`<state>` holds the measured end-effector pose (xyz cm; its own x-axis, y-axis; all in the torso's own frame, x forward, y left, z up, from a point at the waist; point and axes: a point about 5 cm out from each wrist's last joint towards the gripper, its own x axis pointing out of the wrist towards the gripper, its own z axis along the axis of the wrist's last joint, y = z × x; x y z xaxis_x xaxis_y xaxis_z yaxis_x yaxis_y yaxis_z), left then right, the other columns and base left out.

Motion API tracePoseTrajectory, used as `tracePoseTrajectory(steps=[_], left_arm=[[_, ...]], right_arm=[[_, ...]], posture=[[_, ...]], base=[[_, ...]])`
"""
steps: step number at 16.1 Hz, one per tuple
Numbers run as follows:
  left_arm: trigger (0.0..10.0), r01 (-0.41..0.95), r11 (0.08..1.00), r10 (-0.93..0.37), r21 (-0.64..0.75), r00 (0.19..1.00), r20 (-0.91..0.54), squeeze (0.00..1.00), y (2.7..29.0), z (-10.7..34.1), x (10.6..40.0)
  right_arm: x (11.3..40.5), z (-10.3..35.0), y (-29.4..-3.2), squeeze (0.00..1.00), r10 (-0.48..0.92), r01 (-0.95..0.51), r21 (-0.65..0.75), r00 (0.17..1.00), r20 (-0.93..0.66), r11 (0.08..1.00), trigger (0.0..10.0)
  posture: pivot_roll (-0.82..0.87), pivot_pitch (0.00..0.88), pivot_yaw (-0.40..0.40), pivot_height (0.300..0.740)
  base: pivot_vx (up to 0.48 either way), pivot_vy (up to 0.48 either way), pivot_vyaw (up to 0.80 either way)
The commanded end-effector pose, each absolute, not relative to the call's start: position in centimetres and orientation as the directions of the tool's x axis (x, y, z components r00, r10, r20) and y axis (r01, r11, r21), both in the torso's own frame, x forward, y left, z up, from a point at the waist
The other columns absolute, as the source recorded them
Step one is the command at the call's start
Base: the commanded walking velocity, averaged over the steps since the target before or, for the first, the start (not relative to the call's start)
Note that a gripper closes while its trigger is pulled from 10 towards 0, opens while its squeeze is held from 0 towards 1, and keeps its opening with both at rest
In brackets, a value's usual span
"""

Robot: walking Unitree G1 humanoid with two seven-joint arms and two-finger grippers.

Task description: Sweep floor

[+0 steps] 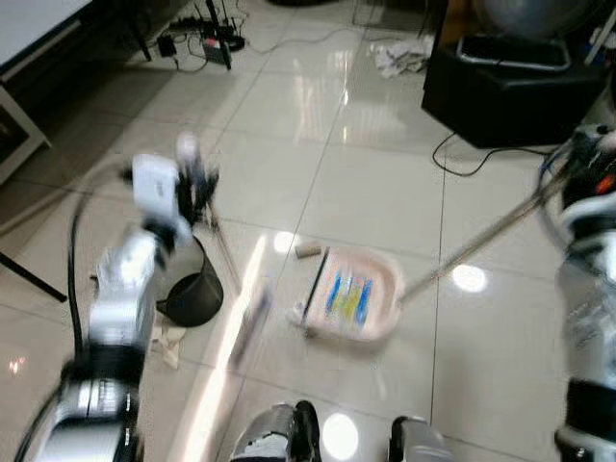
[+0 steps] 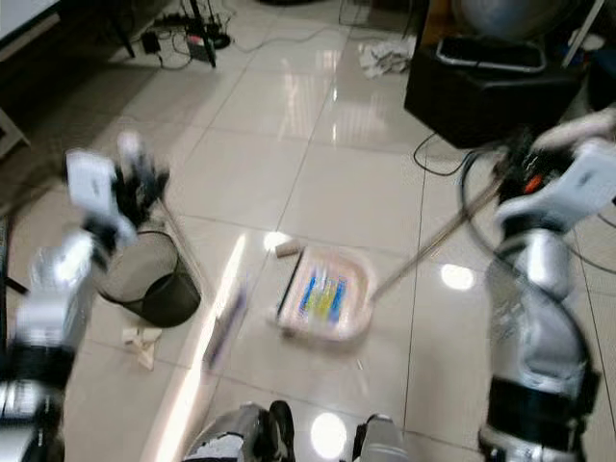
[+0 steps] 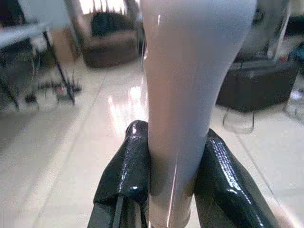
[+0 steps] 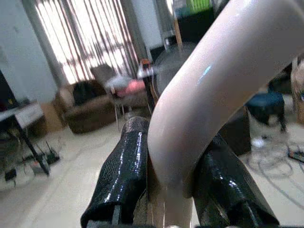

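Broom stood blurred on the floor beside the dustpan, its light stiff handle clamped in the left gripper. Right gripper was closed around the dustpan's long pole. Smooth handles looked slippery, best held high. A small scrap lay near the bin.

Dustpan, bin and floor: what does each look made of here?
The dustpan looks like pale pink moulded plastic, smooth with rounded edges; its long handle reads as a thin, light tube, metal or plastic, too blurred to tell. The bin seems dark see-through mesh, probably wire. The floor looks like glossy pale ceramic tile, with grout lines and lamp reflections.
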<state>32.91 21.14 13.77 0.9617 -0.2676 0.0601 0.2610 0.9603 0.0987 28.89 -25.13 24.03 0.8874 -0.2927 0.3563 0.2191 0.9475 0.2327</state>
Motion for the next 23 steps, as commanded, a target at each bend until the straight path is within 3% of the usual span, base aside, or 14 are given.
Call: tracePoseTrajectory(steps=[1, 6, 18, 23], left_arm=[[10.0, 0.241, 0.963, -0.250, 0.117, 0.966, 0.071, 0.00, 21.1, 14.5, 32.6], [10.0, 0.180, 0.976, -0.181, 0.121, 0.983, 0.002, 0.00, 20.7, 13.1, 30.3], [10.0, 0.122, 0.984, -0.129, 0.128, 0.990, 0.048, 0.00, 18.8, 13.7, 29.9], [10.0, 0.080, 0.992, -0.083, 0.103, 0.996, 0.026, 0.00, 18.2, 13.7, 30.2]], right_arm=[[28.5, 26.5, -24.5, 0.00, -0.260, 0.169, 0.238, 0.863, 0.433, 0.957, 10.0], [29.1, 29.4, -23.3, 0.00, -0.222, 0.058, 0.346, 0.863, 0.454, 0.936, 10.0], [31.5, 31.1, -22.1, 0.00, -0.187, 0.031, 0.331, 0.874, 0.449, 0.943, 10.0], [32.3, 30.6, -20.9, 0.00, -0.150, 0.016, 0.306, 0.895, 0.420, 0.952, 10.0]], posture=[[-0.02, 0.072, 0.119, 0.740], [0.00, 0.060, 0.110, 0.740], [0.01, 0.057, 0.045, 0.740], [0.01, 0.066, 0.037, 0.740]], base=[[0.000, 0.000, 0.00], [0.000, 0.000, 0.57], [0.000, 0.000, 0.80], [0.208, 0.000, 0.00]])
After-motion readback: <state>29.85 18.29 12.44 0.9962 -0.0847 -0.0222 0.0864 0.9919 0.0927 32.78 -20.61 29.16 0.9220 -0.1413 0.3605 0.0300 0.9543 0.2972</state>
